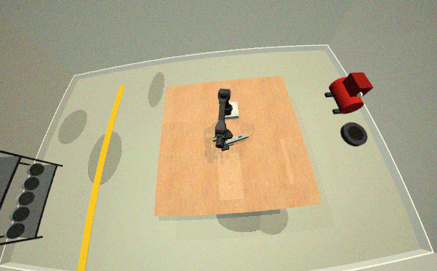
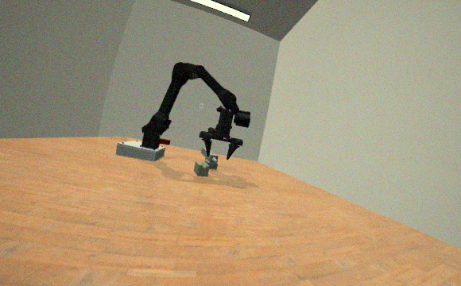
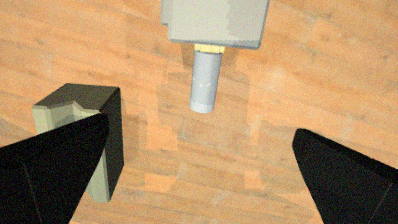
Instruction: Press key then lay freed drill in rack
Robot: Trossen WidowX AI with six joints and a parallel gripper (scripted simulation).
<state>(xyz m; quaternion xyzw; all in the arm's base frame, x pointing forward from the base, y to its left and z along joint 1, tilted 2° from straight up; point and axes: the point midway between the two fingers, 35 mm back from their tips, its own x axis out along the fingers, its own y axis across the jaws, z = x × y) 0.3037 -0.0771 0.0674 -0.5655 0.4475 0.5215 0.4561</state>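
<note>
The silver drill (image 3: 205,80) sticks out of the end of the pale grey housing (image 3: 217,20) (image 1: 244,137) in the wrist view, with a yellow ring at its root. The key is out of the wrist view. The notched grey-green rack (image 3: 114,155) (image 2: 201,169) stands at the wrist view's left, partly behind the left finger. My gripper (image 3: 204,130) (image 2: 218,157) is wide open and empty, pointing down above the table. The drill's tip lies just ahead of the line between my fingertips. The arm hides part of the housing in the top view.
The arm's pale base (image 1: 234,110) (image 2: 137,151) stands on the wooden table (image 1: 188,181) (image 2: 95,222). A red machine (image 1: 344,95) and a dark wheel (image 1: 354,134) are beyond the table's right side. A black-framed shelf (image 1: 47,199) is far left.
</note>
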